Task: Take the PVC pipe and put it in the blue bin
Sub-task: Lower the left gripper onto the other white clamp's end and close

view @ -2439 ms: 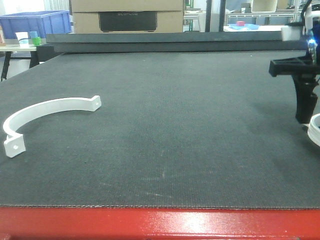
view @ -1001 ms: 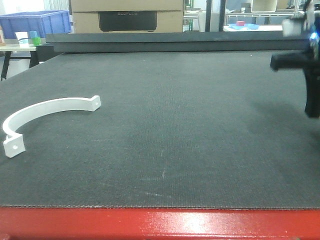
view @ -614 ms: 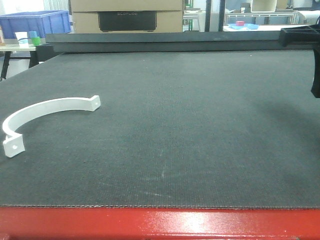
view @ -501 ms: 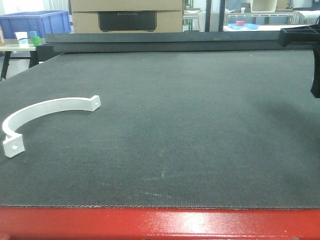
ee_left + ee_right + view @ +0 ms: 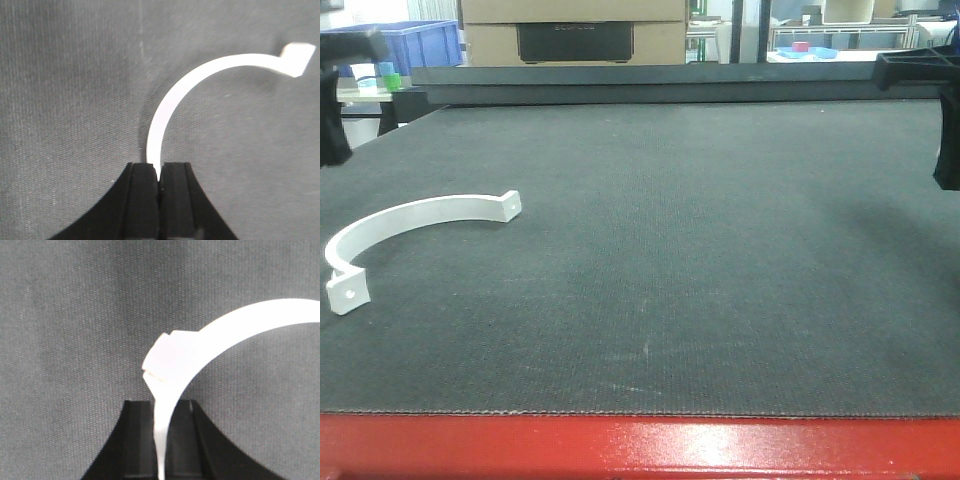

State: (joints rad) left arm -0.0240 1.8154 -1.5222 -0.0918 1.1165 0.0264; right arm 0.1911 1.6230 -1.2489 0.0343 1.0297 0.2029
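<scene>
A white curved PVC pipe piece [image 5: 410,215] lies flat on the dark mat at the left. The left wrist view looks down on this PVC pipe piece [image 5: 200,80], with one end passing behind the tips of my left gripper [image 5: 159,170], whose jaws are shut together. That left gripper [image 5: 332,120] hangs above the mat's far left edge, apart from the piece. My right gripper [image 5: 161,407] is shut on a second white curved PVC pipe piece [image 5: 225,325], held above the mat. The right gripper [image 5: 948,150] sits at the right edge. The blue bin [image 5: 390,45] stands behind the table, back left.
The dark mat [image 5: 650,230] covers the table, with a red front edge [image 5: 640,445]. A raised dark ledge [image 5: 650,80] runs along the back. Cardboard boxes [image 5: 575,30] and shelving stand behind it. Small cups [image 5: 375,75] sit on a side table near the bin.
The right gripper has risen from the mat at the right edge, taking its white piece out of the front view. The left gripper has come into view at the far left.
</scene>
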